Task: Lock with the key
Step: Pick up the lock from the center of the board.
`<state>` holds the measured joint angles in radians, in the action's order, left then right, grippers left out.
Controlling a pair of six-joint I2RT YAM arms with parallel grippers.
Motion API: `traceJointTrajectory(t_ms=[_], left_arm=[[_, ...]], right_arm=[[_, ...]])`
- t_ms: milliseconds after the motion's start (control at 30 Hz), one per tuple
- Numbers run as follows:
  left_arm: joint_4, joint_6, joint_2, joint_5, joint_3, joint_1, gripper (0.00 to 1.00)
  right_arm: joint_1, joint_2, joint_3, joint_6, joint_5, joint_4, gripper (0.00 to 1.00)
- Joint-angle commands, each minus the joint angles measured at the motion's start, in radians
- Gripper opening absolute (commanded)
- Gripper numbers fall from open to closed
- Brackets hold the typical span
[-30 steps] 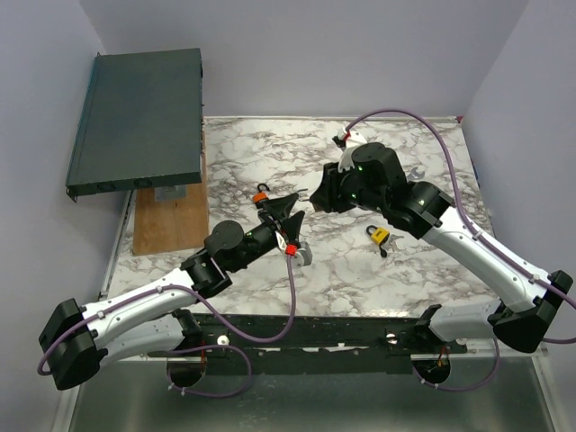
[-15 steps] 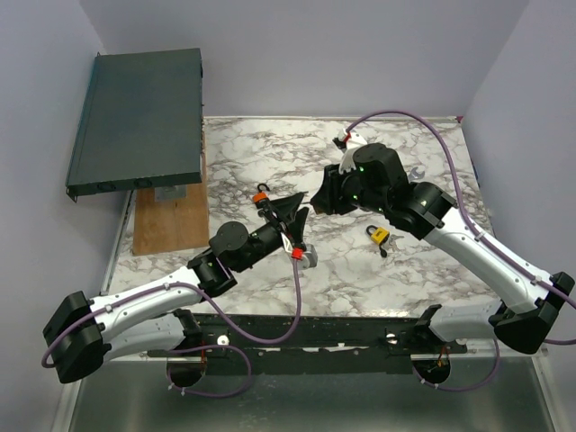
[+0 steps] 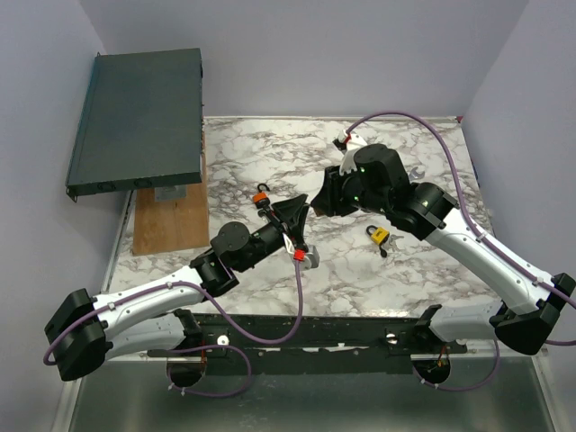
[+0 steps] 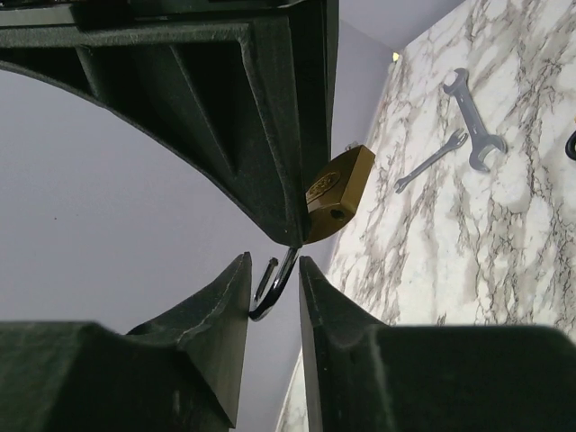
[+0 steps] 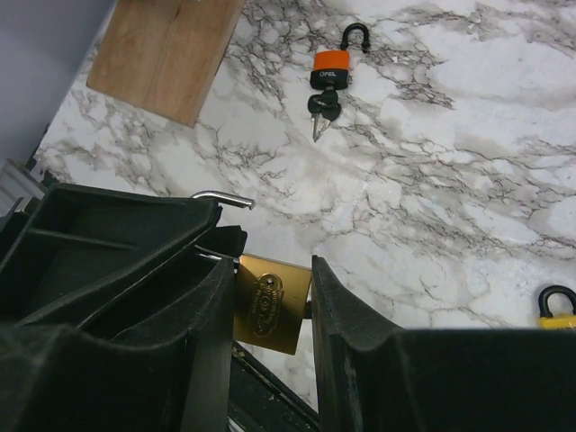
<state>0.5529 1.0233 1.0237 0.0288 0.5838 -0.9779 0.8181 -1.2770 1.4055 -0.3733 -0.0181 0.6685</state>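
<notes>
Right wrist camera gives me the clearest read: the right gripper is clamped on the brass padlock, pinching its sides with the embossed face toward the lens, and the body is lifted clear of the marble table. On the left wrist camera the padlock's silver shackle hooks down into the narrow gap of the left gripper. It seems to touch one of the fingers, but I cannot tell whether the jaws are actually pinching it. From above, both arms meet tip to tip over the middle of the table.

Lying on the marble are an orange padlock with dark keys at its base, near the wooden board, and a yellow padlock. Two wrenches lie beyond the lock, one large and one small.
</notes>
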Motion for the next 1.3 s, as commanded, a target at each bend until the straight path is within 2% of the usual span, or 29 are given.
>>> traceJointTrajectory(t_ms=[0, 100, 433, 733, 767, 933, 1033, 1133, 1267], left_arm=[[0.021, 0.000, 0.010, -0.007, 0.005, -0.013, 0.24], [0.015, -0.009, 0.013, -0.009, 0.005, -0.015, 0.22], [-0.023, -0.047, 0.002, -0.011, 0.011, -0.018, 0.00], [-0.102, -0.219, -0.022, -0.015, 0.066, -0.018, 0.00], [-0.124, -0.257, -0.028, -0.014, 0.077, -0.016, 0.00], [-0.242, -0.456, -0.073, 0.000, 0.140, -0.012, 0.00], [-0.344, -0.593, -0.115, 0.044, 0.190, 0.020, 0.00], [-0.485, -0.743, -0.149, 0.105, 0.269, 0.070, 0.00], [-0.680, -0.867, -0.183, 0.226, 0.378, 0.139, 0.00]], right_arm=[[0.001, 0.031, 0.016, 0.000, 0.038, 0.003, 0.15], [0.001, 0.031, 0.016, 0.000, 0.037, 0.005, 0.15], [0.001, 0.042, 0.015, -0.001, 0.032, 0.003, 0.15], [0.002, 0.049, 0.015, -0.001, 0.025, -0.006, 0.16], [0.001, 0.053, 0.012, 0.000, 0.024, -0.011, 0.19], [0.001, 0.124, -0.014, 0.030, -0.017, -0.079, 0.52], [0.001, 0.175, -0.034, 0.066, 0.033, -0.152, 0.67], [0.001, 0.211, -0.042, 0.097, 0.121, -0.204, 0.71], [0.001, 0.240, -0.043, 0.125, 0.266, -0.263, 0.74]])
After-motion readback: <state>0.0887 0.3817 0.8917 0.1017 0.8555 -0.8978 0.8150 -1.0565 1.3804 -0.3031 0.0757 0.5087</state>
